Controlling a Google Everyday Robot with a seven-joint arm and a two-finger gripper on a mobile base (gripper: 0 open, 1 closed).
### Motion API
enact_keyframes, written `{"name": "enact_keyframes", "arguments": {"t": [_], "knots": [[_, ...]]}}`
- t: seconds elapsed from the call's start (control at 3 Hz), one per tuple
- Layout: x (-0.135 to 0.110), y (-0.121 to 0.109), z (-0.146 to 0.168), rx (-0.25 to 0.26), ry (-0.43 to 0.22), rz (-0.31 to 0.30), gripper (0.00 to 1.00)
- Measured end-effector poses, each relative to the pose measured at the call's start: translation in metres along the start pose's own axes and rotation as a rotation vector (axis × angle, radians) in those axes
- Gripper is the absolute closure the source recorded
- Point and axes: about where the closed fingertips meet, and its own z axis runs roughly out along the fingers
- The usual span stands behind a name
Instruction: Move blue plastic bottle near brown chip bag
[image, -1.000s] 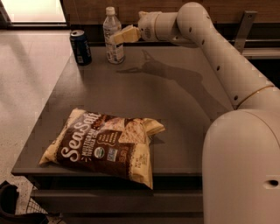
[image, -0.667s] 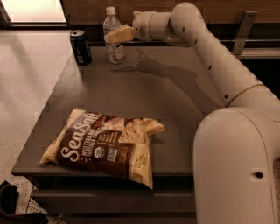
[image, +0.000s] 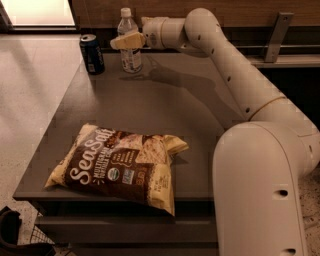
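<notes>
The blue plastic bottle (image: 131, 58) stands upright at the far left of the grey table (image: 165, 100); it is clear, with a white cap and a white label. My gripper (image: 124, 41) reaches in from the right at the bottle's mid-height and overlaps its front. The bottle stands on the table. The brown chip bag (image: 117, 162), brown and cream with white "Sea Salt" lettering, lies flat near the front left edge of the table, far from the bottle.
A short dark blue soda can (image: 92, 54) stands at the far left corner, just left of the bottle. My white arm (image: 235, 75) crosses the right side of the table. A wooden wall and a metal rail run behind the table.
My gripper has moved left along the back of the table, from just right of the bottle to over its front. The bottle, the can and the bag have not moved.
</notes>
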Motion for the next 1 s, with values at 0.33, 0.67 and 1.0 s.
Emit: {"name": "enact_keyframes", "arguments": {"t": [0.33, 0.67, 1.0], "knots": [[0.0023, 0.0042, 0.0049, -0.006, -0.01, 0.011, 0.35], [0.0028, 0.0062, 0.0076, -0.011, -0.01, 0.012, 0.58], [0.0034, 0.0084, 0.0106, -0.015, -0.01, 0.013, 0.81]]}}
